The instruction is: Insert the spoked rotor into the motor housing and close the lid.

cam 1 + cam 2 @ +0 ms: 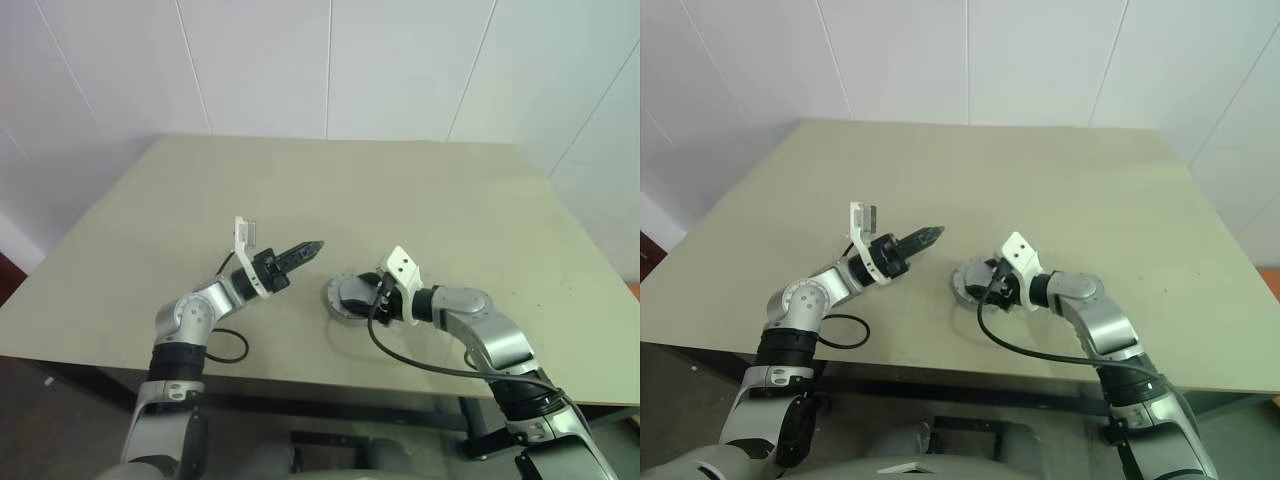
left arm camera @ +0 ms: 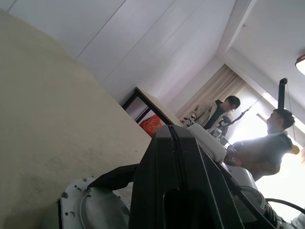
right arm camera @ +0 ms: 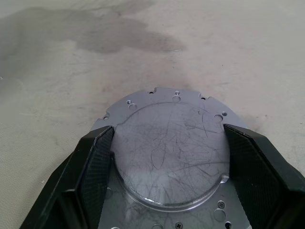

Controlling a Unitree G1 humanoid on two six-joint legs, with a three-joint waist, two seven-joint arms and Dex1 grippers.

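Listing what we see: right gripper [image 3: 167,157] spread wide, gripping a scratched silver disc [image 3: 171,152] on the table [image 1: 450,200]; its underside hidden. Left gripper [image 1: 305,250] closed, empty, raised.

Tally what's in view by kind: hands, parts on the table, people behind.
Robot hands: 2 (left hand, right hand)
Round silver motor assembly: 1
Table: 1
People in the background: 2
Total: 6
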